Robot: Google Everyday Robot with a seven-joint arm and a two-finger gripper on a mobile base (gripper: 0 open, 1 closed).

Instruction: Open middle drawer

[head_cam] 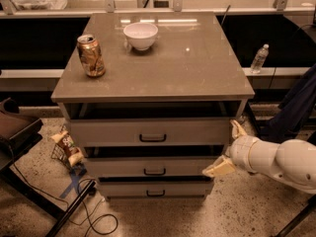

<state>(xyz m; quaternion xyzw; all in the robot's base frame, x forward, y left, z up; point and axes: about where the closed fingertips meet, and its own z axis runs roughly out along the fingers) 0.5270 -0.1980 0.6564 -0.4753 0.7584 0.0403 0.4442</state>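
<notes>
Approach stage, by my judgement: the hand (228, 149) hangs below the front right corner of the tabletop (197, 68), just off the right end of the middle drawer (118, 166), and grips nothing. It is released, its two fingers (219, 168) splayed well apart, one pointing up towards the top drawer (108, 131), the other lying low against the right end of the middle front.

Middle drawer sits under the front edge of the tabletop, second front down, between the top drawer and the bottom drawer (128, 188). It does not look drawn out. Its black bar handle (154, 172) is at the centre of the front, untouched and well apart from the hand.

Next move, as assessed: carry the hand leftward along the front to the handle, set the fingers either side of the bar, close, then pull straight outward.

Can (91, 56) near the left edge and bowl (140, 35) towards the back edge play no part
</notes>
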